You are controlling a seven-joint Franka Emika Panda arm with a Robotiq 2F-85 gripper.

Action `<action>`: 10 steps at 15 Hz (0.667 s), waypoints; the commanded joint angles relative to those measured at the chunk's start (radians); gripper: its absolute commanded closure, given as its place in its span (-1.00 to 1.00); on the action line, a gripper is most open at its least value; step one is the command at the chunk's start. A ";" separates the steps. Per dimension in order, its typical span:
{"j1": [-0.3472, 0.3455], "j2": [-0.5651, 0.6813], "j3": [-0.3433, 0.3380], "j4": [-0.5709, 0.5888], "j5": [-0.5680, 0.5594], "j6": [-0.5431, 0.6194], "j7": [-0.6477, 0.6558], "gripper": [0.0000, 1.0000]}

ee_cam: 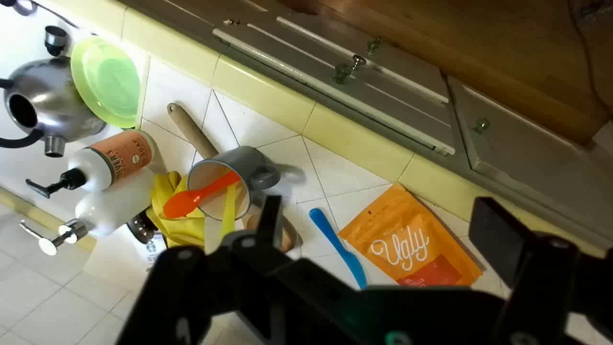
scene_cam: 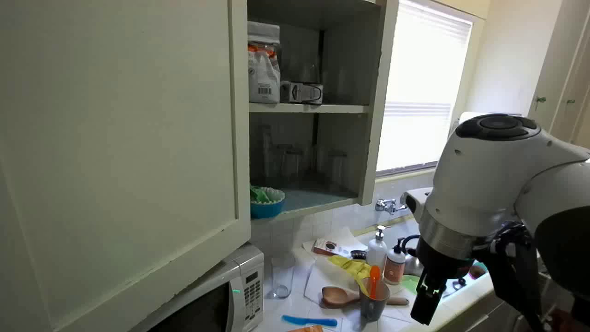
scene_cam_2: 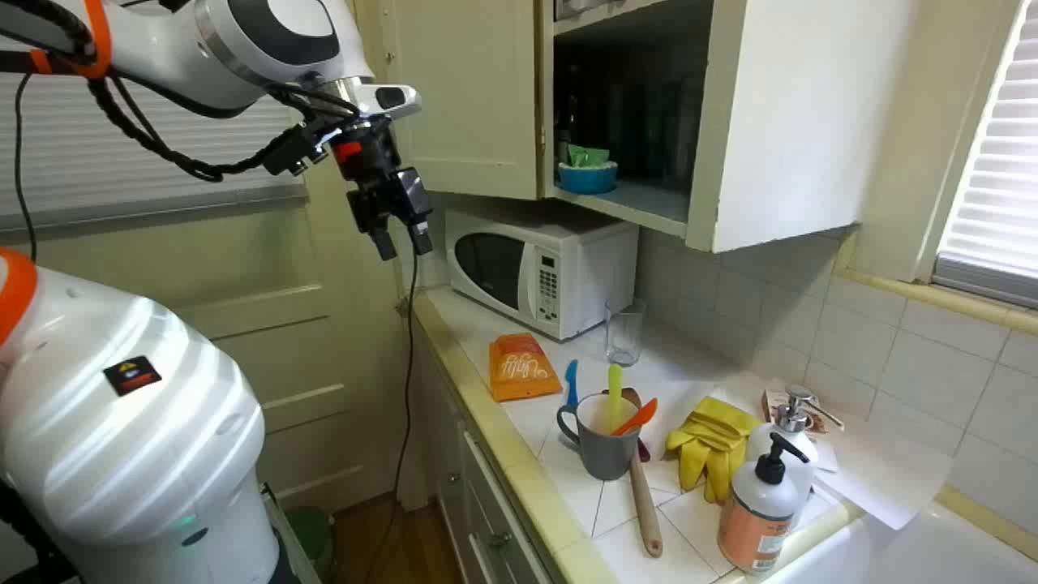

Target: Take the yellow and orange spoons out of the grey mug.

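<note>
The grey mug [scene_cam: 373, 308] stands upright on the tiled counter in both exterior views [scene_cam_2: 606, 456]; it also shows in the wrist view [ee_cam: 246, 162]. The orange spoon [scene_cam_2: 637, 417] leans in the mug with its end above the rim; it shows in the wrist view [ee_cam: 184, 202]. The yellow spoon [scene_cam_2: 615, 391] stands in the mug beside it, and in the wrist view [ee_cam: 229, 207] its outer end is partly cut off by my gripper. My gripper [scene_cam_2: 403, 243] is open and empty, high above the counter and apart from the mug. In the wrist view its fingers [ee_cam: 383, 225] are wide apart.
A wooden spoon [scene_cam_2: 645, 503] lies beside the mug. A blue knife [ee_cam: 337, 247], an orange bag [ee_cam: 407, 244], a clear glass [scene_cam_2: 624, 334], yellow gloves [scene_cam_2: 714, 442] and soap bottles [scene_cam_2: 761, 511] are around it. The microwave [scene_cam_2: 596, 272] stands behind, below an open cabinet [scene_cam_2: 714, 146].
</note>
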State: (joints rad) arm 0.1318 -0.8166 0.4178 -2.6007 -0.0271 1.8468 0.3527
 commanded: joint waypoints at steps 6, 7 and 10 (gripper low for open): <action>-0.018 0.033 -0.004 0.013 -0.020 -0.002 0.061 -1.00; -0.058 0.055 0.006 0.011 -0.039 0.029 0.115 -1.00; -0.157 0.128 -0.004 0.000 -0.108 0.111 0.217 -1.00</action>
State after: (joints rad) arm 0.0669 -0.7851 0.4169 -2.6001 -0.0696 1.8760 0.4695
